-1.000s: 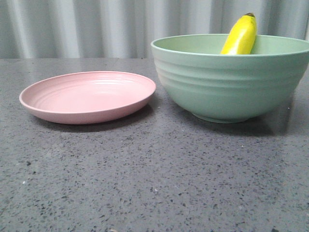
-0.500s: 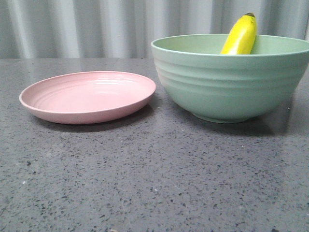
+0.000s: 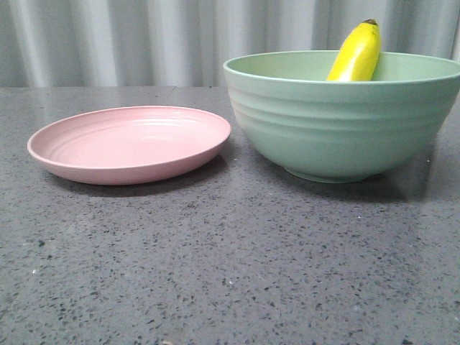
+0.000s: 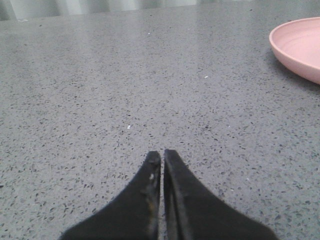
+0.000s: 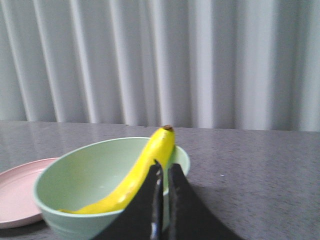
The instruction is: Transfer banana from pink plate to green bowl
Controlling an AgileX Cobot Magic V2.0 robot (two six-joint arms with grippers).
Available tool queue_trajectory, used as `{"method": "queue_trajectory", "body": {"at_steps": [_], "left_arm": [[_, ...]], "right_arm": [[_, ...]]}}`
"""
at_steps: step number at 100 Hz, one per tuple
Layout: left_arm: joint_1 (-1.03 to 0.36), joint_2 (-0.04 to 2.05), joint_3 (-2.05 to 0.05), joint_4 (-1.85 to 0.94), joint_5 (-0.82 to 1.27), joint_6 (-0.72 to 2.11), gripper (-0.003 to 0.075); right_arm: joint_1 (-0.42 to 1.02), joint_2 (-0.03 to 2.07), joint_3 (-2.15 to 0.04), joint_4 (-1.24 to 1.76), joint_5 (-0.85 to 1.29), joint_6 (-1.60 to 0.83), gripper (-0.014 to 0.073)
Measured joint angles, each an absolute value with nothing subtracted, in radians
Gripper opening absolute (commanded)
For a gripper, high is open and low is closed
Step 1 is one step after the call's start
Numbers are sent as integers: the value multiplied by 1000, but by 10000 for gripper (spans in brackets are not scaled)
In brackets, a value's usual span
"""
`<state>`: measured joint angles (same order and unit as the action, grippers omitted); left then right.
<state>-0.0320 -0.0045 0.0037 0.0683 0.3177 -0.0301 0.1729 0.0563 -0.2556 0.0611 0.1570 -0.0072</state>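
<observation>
The yellow banana [image 3: 356,54] lies in the pale green ridged bowl [image 3: 338,129], its dark tip leaning up over the far rim. It also shows in the right wrist view [image 5: 135,180] inside the bowl [image 5: 75,180]. The pink plate [image 3: 129,144] is empty, left of the bowl and close to it; its edge shows in the left wrist view [image 4: 300,47]. My left gripper [image 4: 162,156] is shut and empty over bare table. My right gripper [image 5: 164,167] is shut and empty, just in front of the bowl's near side. Neither gripper shows in the front view.
The grey speckled tabletop [image 3: 230,273] spreads in front of plate and bowl. A pale pleated curtain [image 3: 144,43] hangs behind the table. The pink plate's edge also shows in the right wrist view [image 5: 15,195].
Plate and bowl sit a few pixels further left in the front view than before. Nothing else has visibly changed.
</observation>
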Motion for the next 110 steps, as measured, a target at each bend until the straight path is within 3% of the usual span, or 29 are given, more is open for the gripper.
{"method": "queue_trajectory", "body": {"at_steps": [43, 73, 110], "left_arm": [[-32, -5, 4, 68, 318, -30, -20], [-32, -5, 4, 68, 320, -30, -20], [-32, -5, 4, 68, 320, -30, -20]], "right_arm": [[-165, 38, 11, 73, -5, 0, -68], [-183, -10, 11, 76, 316, 0, -68], [-183, -10, 11, 76, 325, 0, -68]]}}
